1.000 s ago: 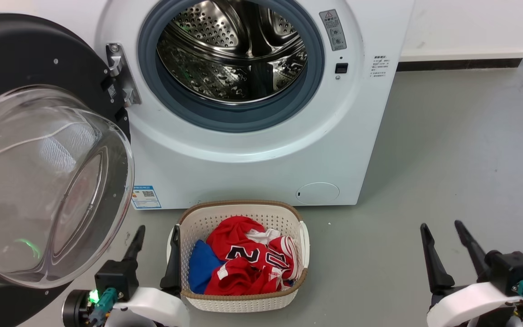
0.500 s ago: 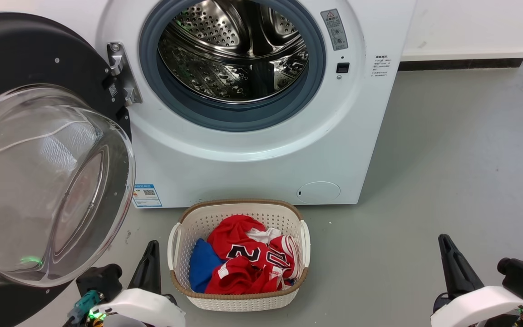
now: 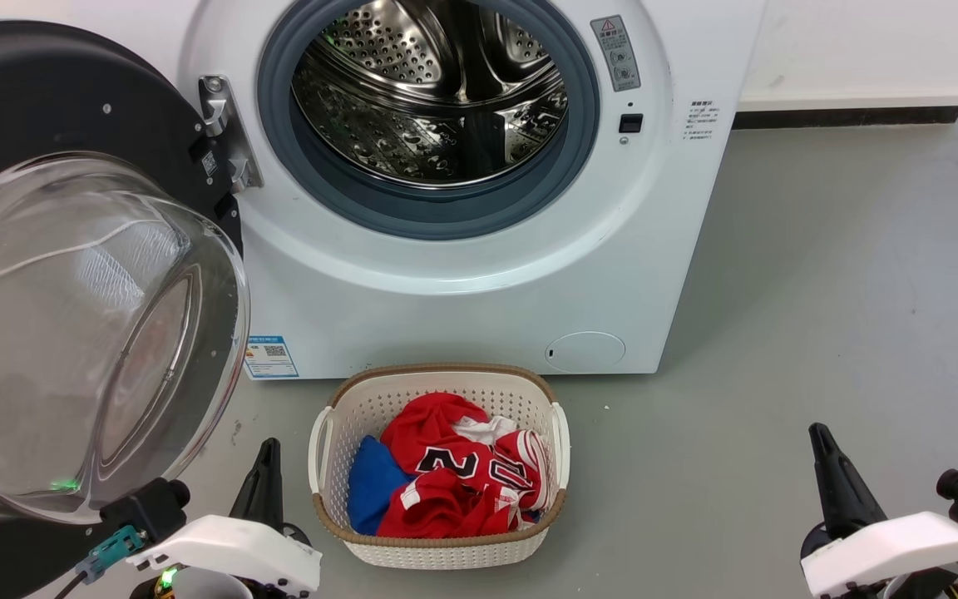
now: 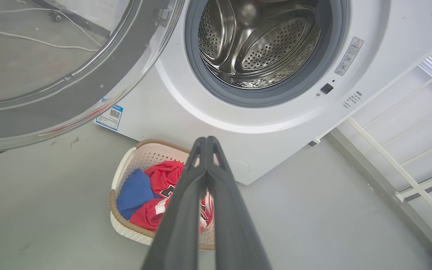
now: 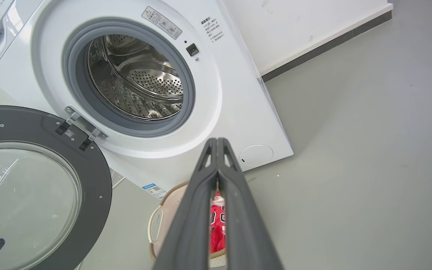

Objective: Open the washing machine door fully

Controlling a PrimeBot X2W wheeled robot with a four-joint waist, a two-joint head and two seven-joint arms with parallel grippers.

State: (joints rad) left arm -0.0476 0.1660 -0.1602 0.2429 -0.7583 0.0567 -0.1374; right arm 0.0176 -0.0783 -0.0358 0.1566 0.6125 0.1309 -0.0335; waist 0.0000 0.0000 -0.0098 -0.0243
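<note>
The washing machine door (image 3: 38, 100) stood swung wide out to the left of the washing machine (image 3: 462, 291), hung on its metal hinge (image 3: 225, 137), inner side w/ the glass bowl (image 3: 71, 333) facing the head view. Drum (image 3: 429, 91) & grey gasket (image 3: 446, 212) were fully exposed. A white basket (image 3: 446, 553) sat on the floor (image 3: 820, 291) just in front of the machine, holding a red jersey (image 3: 446, 478) & a blue cloth (image 3: 371, 491). Left gripper (image 4: 205, 141) was low beside the basket's left side, below the door, fingertips pressed together on nothing; right gripper (image 5: 216, 141) was well off to the right, tips likewise together, empty
</note>
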